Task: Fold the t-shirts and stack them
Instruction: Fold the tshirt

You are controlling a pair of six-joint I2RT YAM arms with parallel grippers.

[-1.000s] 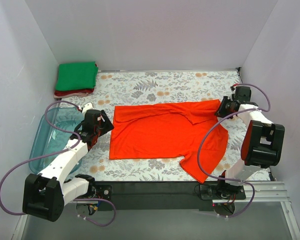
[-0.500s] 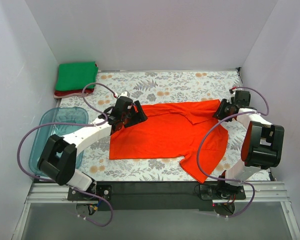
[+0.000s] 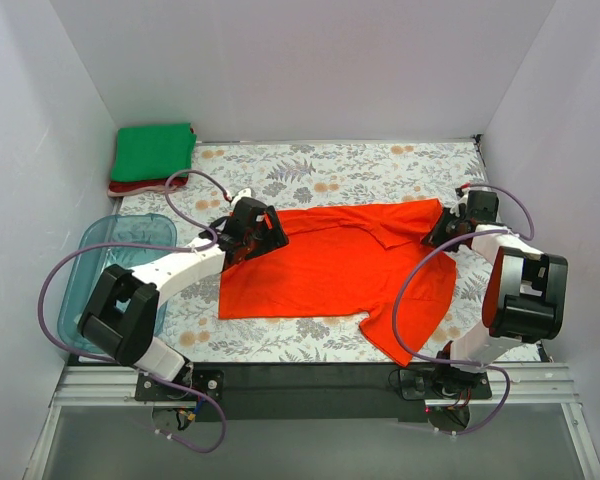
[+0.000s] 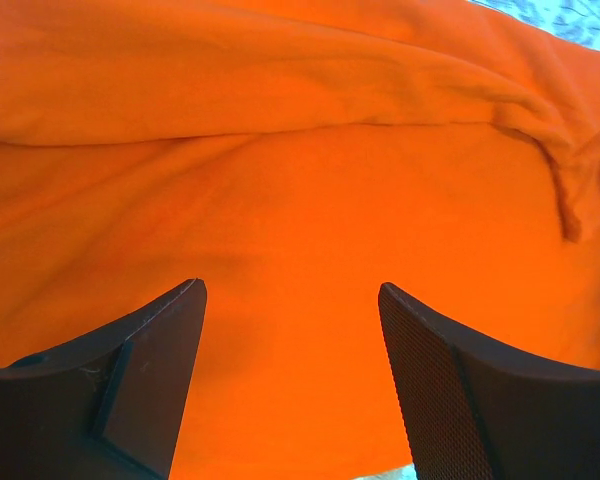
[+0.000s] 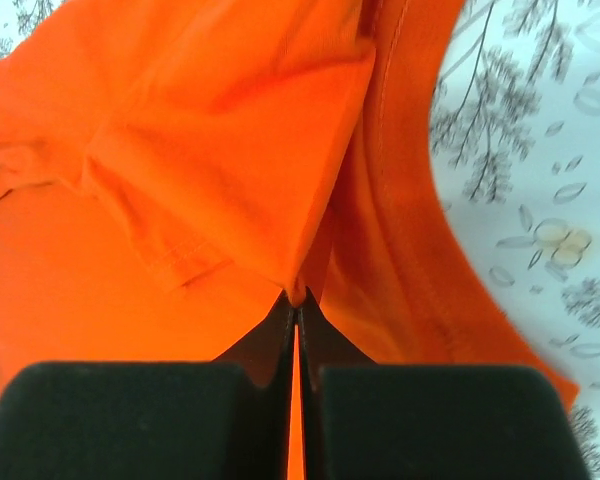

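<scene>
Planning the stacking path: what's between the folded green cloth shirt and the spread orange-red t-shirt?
Top view: floral table cover, crossed by the left arm's purple cable loop, separates the folded green cloth shirt from the bright orange-red cloth t-shirt.

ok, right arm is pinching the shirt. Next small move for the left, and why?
Probably lower the left end effector and close it on the shirt. Its jaws stand open above flat cloth near the far left corner, holding nothing, while the right end effector is shut on a fold at the far right corner. Both arms could then lift that edge.
</scene>
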